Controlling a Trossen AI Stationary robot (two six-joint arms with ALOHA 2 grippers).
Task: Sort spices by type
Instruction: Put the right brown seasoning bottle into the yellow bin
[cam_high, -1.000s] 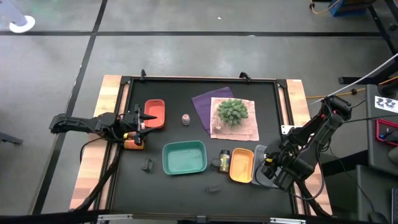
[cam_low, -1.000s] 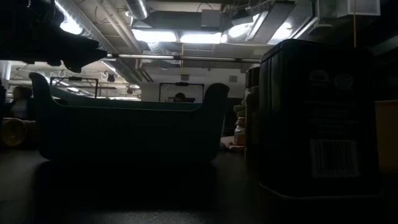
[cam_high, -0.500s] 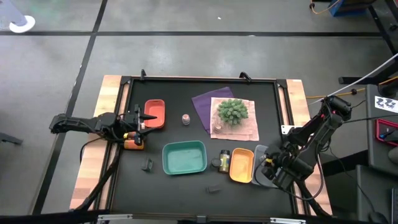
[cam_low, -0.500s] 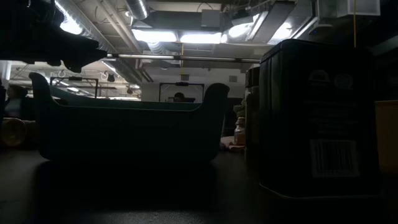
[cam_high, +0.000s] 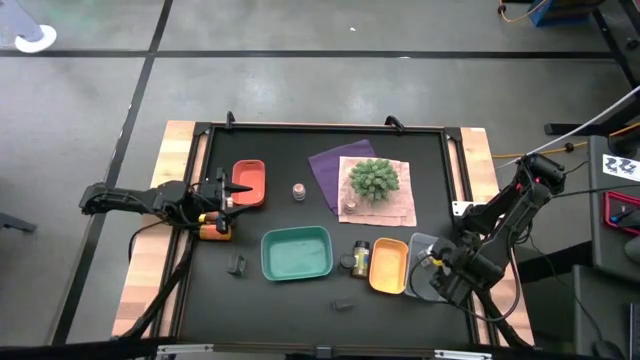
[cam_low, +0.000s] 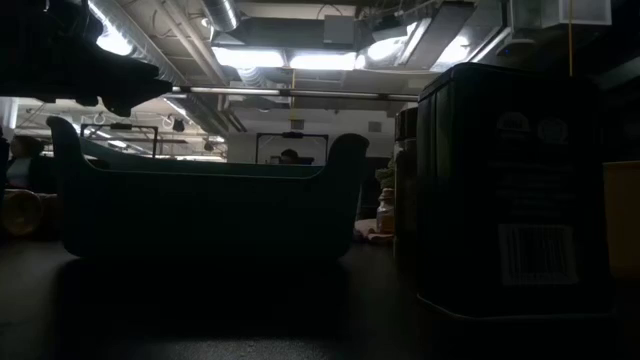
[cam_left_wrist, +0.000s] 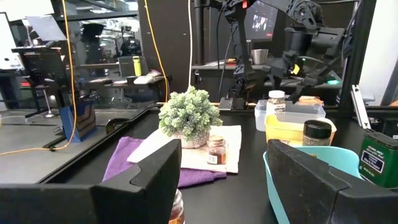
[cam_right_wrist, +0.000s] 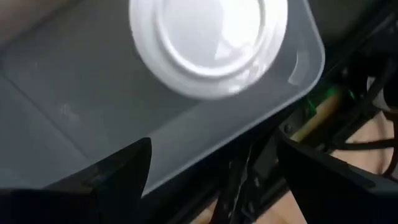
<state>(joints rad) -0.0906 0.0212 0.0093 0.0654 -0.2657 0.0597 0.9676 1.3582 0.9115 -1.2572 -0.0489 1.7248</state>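
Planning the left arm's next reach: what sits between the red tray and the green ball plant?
In the high view, one small grey-topped jar stands alone on the black mat between the red tray and the plant, with the purple cloth's edge just beyond it.

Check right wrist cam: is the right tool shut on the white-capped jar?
No. The white-capped jar sits in the clear tray with the right tool open and apart from it.

We see a black table (cam_high: 300, 310), on it red tray (cam_high: 248, 184), teal tray (cam_high: 296, 253), orange tray (cam_high: 388, 265), clear tray (cam_high: 419, 285), purple cloth (cam_high: 326, 168), scattered spice jars (cam_high: 298, 190).
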